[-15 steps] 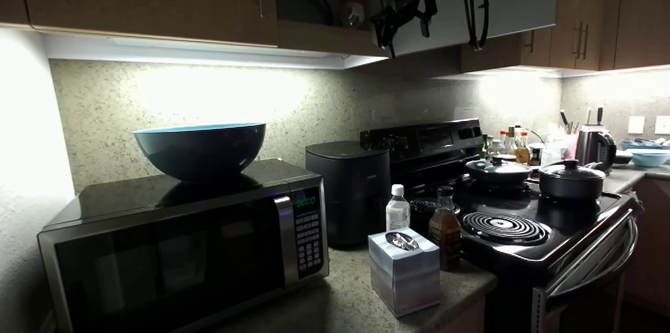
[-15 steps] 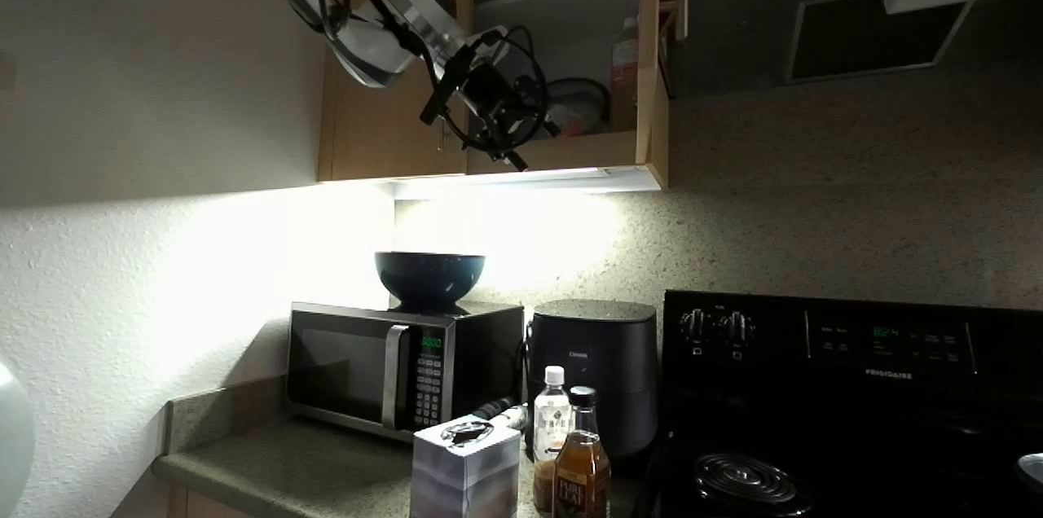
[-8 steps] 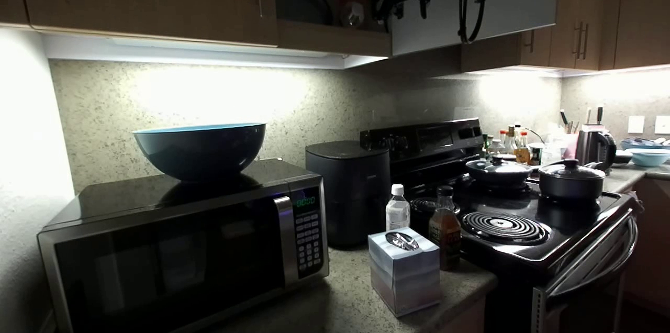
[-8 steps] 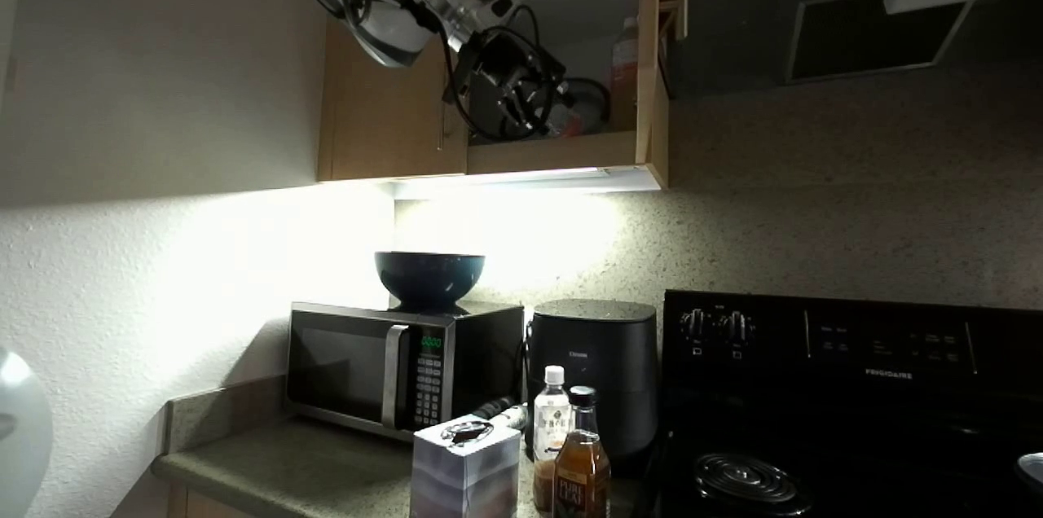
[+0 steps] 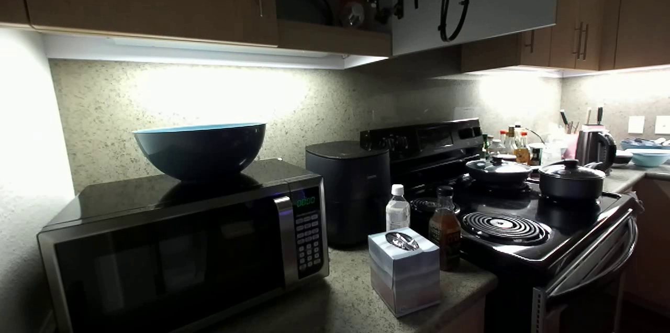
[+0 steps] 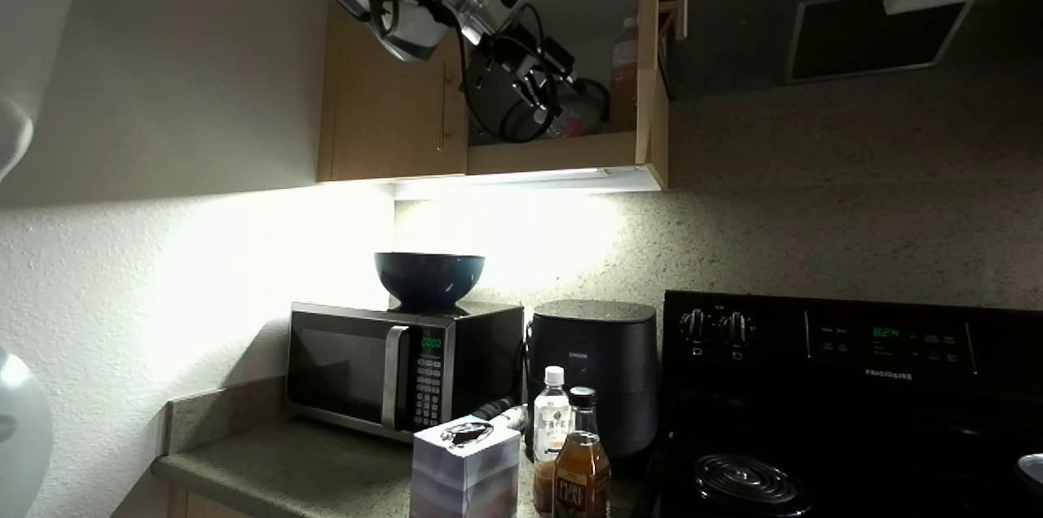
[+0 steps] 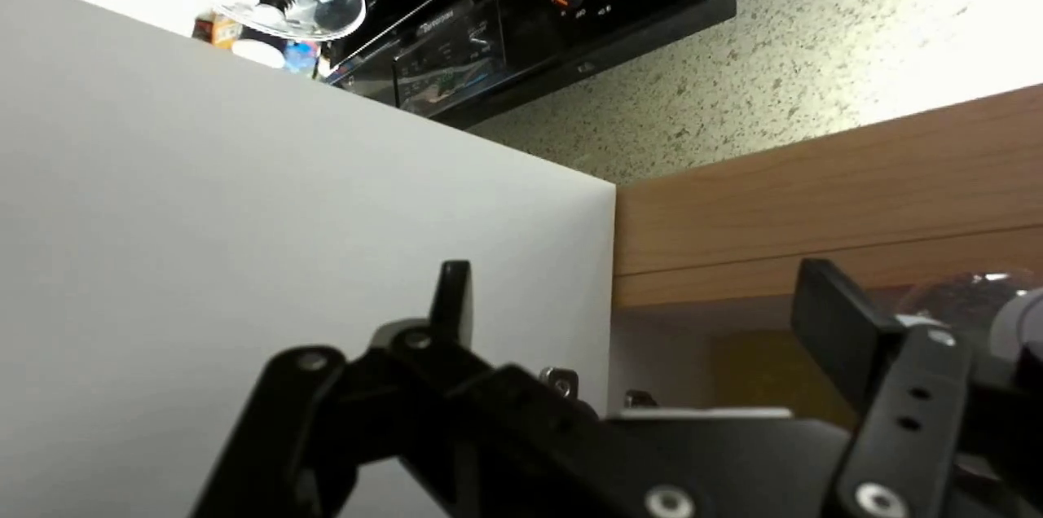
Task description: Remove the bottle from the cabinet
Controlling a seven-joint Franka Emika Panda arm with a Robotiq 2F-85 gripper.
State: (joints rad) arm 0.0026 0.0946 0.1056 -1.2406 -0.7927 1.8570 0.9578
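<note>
Raised since a second ago, the robot arm (image 6: 415, 33) now reaches across the opening of the brown wall cabinet (image 6: 558, 153), its wood smooth and finely grained. The open door (image 5: 497, 3) shows a flat, pale, matte inner face. Inside leans a round, dark-rimmed dish (image 5: 303, 0), perhaps a plate or a lid. In an exterior view the reddish-pink bottle (image 6: 625, 66), a slim cylinder with a pale top, stands in the cabinet beside the hinge-side wall, its long axis vertical; there it lies to the right of the gripper (image 7: 647, 310) and, it seems, deeper inside, so the move likely calls for an inward reach and a sideways grasp. A clear rounded container (image 5: 352, 14), probably lying on its side, could be knocked. The gripper's flat black fingers (image 7: 453, 298) stand wide apart, nothing between them: one shows against the pale door, the other near a white cap (image 7: 1020, 322) in the wrist view.
</note>
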